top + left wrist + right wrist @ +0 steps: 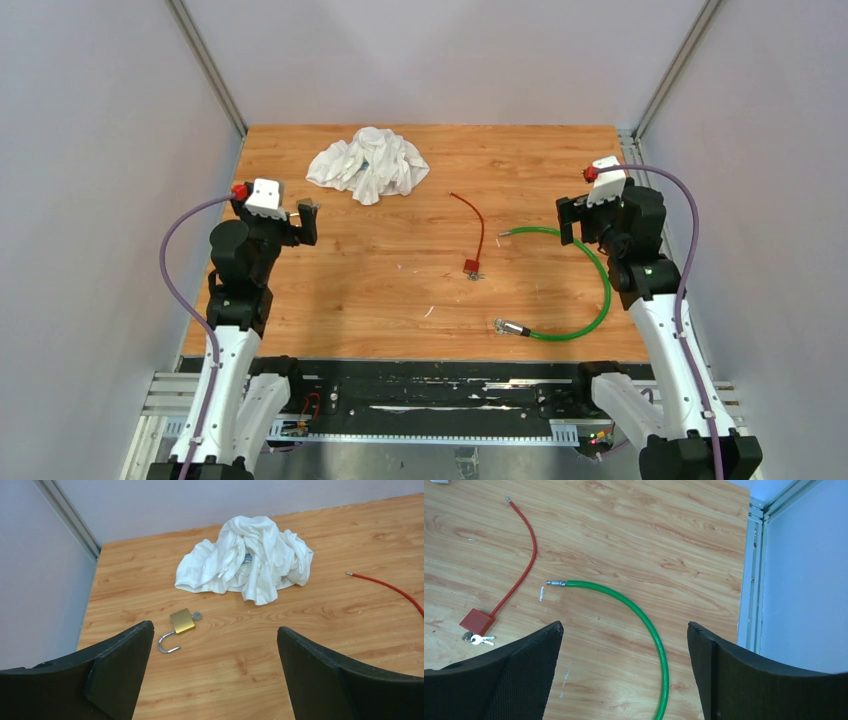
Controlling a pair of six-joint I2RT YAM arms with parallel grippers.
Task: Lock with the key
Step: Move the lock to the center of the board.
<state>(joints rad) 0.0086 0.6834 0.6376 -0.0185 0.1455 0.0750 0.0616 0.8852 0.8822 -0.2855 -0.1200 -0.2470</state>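
While both arms hang above the wooden tabletop [380, 300], which is boxed in by plain pale walls [440, 50] with aluminium rails [205, 65] in the corners, the left gripper [214, 628] and right gripper [625, 625] each gape wide with nothing between their jaws. On the table's left side a brass padlock [182, 620] lies with its shackle swung open and a key [197, 615] at its body, near a crumpled white cloth [248, 557]. Mid-table lie a red cable lock [475, 621] with small keys [479, 639] and, further right, a curved green cable [589, 584].
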